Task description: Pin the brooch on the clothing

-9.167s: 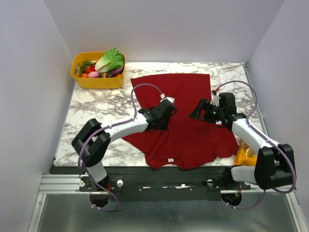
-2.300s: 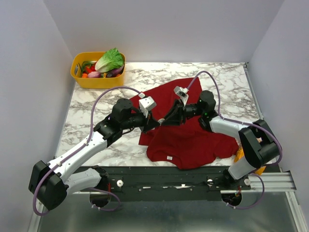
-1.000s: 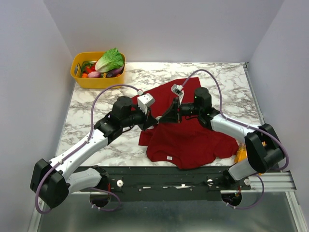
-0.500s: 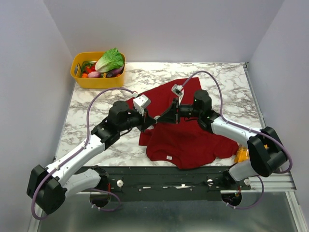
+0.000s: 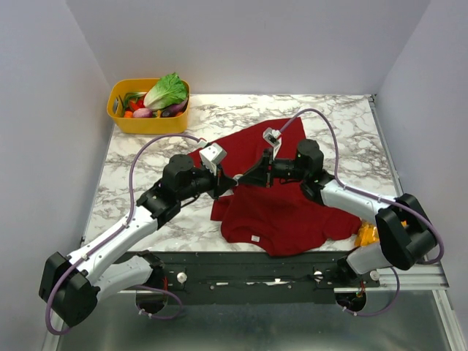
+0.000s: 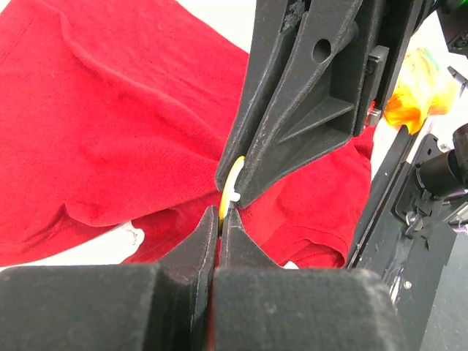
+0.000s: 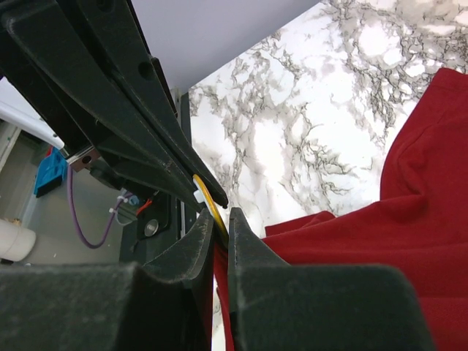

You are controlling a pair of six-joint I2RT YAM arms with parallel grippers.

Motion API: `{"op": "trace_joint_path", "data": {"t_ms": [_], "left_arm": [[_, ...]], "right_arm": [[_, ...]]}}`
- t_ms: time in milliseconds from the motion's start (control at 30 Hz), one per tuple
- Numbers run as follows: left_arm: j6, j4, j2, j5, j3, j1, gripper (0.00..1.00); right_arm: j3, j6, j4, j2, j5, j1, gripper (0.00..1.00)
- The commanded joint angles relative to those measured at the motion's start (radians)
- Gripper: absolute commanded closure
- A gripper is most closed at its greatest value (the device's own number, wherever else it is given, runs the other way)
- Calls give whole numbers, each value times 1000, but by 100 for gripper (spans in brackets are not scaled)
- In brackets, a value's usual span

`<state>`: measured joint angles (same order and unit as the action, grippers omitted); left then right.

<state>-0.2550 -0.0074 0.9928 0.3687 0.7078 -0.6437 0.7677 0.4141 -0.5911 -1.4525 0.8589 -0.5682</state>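
Where the left gripper (image 6: 220,218) and right gripper (image 7: 221,219) meet tip to tip, both pinch the edge-on brooch (image 6: 231,175). The clothing (image 7: 431,219) feeds into the left jaws.

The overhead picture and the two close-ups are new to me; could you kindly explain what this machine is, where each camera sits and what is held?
These are two robot arms bolted to a marble table. The overhead picture comes from a fixed camera above them; each close-up comes from a camera on one wrist. A dark red T-shirt lies on the table, with a yellow basket of vegetables at the far left corner and an orange bag at the near right. The left tool and right tool, both shut, meet tip to tip on a small yellow brooch, with a shirt fold raised.
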Motion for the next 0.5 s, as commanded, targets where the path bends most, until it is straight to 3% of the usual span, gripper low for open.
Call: {"op": "trace_joint_path", "data": {"t_ms": [0,467], "left_arm": [[-10,18,-54,-4,-5,-13,100],[-13,9,-86,-66,-31,-10,100]], "right_arm": [[-24,8,-30,15,-159,27,88],[-53,20,-64,38,-195,27,75]]}}
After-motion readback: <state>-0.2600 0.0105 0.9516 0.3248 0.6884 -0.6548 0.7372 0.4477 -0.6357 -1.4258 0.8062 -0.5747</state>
